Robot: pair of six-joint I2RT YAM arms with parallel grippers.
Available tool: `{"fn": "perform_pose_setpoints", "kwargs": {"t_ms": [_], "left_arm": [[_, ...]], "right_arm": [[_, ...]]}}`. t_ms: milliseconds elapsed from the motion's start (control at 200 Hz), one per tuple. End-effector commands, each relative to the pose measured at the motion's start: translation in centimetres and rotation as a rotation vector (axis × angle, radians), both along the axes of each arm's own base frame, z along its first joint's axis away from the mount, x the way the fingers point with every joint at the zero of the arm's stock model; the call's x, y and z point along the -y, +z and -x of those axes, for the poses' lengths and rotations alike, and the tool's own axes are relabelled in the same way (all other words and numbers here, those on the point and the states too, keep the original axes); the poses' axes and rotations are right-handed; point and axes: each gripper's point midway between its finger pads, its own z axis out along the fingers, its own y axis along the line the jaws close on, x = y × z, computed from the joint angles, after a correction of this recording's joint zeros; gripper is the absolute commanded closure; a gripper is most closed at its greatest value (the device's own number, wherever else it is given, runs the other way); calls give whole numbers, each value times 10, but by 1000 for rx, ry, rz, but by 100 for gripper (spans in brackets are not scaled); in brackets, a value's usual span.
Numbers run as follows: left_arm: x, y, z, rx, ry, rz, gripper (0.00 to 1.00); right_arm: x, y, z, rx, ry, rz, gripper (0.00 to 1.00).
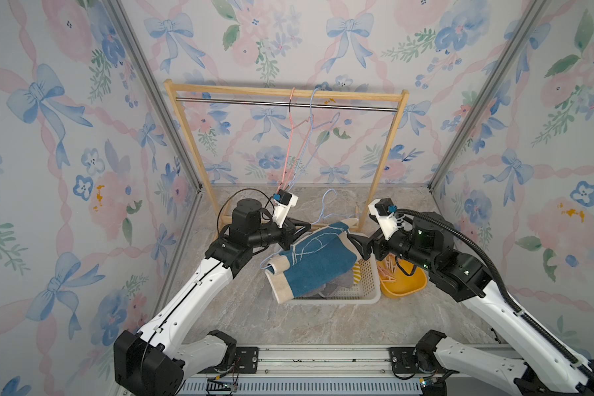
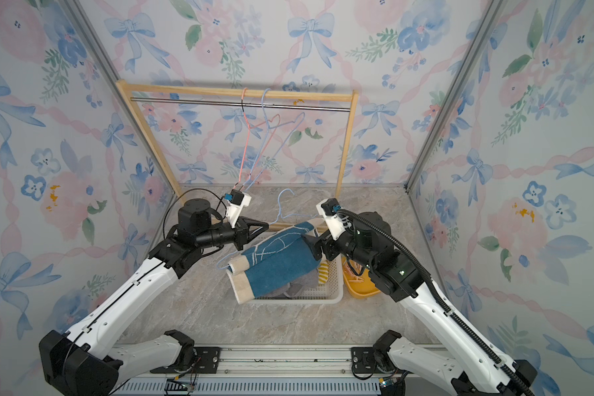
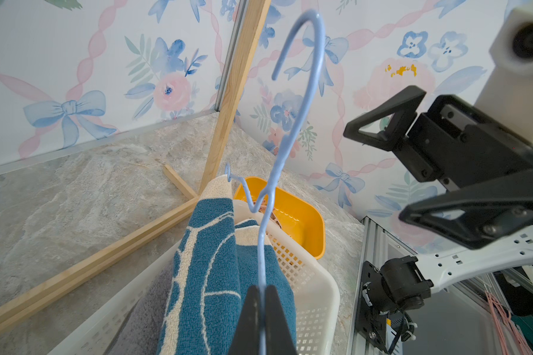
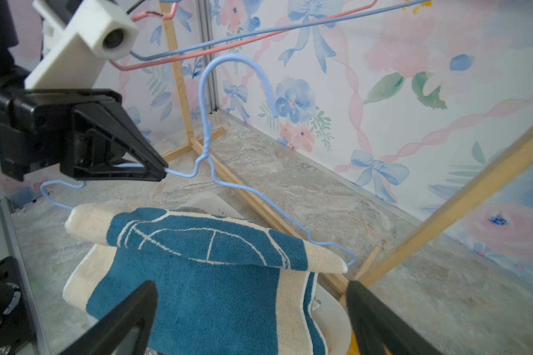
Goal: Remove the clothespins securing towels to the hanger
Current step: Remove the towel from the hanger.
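Clothespins (image 1: 388, 269) lie in a yellow bowl (image 1: 410, 288), right of the middle in both top views, just beside a white basket (image 1: 369, 296). A blue towel (image 1: 318, 264) hangs over the basket's left side. The left gripper (image 1: 307, 226) is at the towel's upper left. The right gripper (image 1: 353, 247) is at the towel's right end, jaws wide apart, with nothing in them.

In the left wrist view, the jaws at the bottom middle are closed tight on the thin blue wire of a hanger (image 3: 290, 135). The towel is folded over that hanger, above the basket. No pin shows on it here.

In the right wrist view, the two open jaws stand at the bottom with the towel showing between them. The left gripper pinches the wire at the middle left. The top of the towel shows no pin, but its far side is hidden.

I think the pins are all off this towel, so the step now is to get it off the hanger. The left gripper should hold the wire firm and flat over the basket. The right gripper should bite only cloth at the cream end, not the wire. Then it should pull along the wire so the towel drops in the basket. It must not bump the bowl, or pins may spill.
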Motion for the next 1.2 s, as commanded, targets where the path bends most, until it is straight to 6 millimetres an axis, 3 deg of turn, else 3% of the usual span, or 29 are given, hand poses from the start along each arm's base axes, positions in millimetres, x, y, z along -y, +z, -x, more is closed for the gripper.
{"fn": "perform_pose_setpoints", "kwargs": {"t_ms": [0,215,370,620,820,920,1195], "left_arm": [[2,8,-2,42,-4,6,100],[1,6,-2,42,1,1,100],[0,4,-3,35,5,1,100],[1,4,-3,27,-1,4,100],[0,4,1,31,-4,8,100],[0,8,3,39,-7,12,100],[0,7,5,37,-16,14,100]], "right_arm": [[-10,8,11,150,80,50,2],[-23,-14,22,205,170,133,1],[-44,-40,37,341,276,237,1],[-73,-61,15,463,264,319,9],[-91,-87,-3,453,280,401,22],[-95,-92,-10,444,278,399,36],[-97,-97,-26,422,270,373,42]]}}
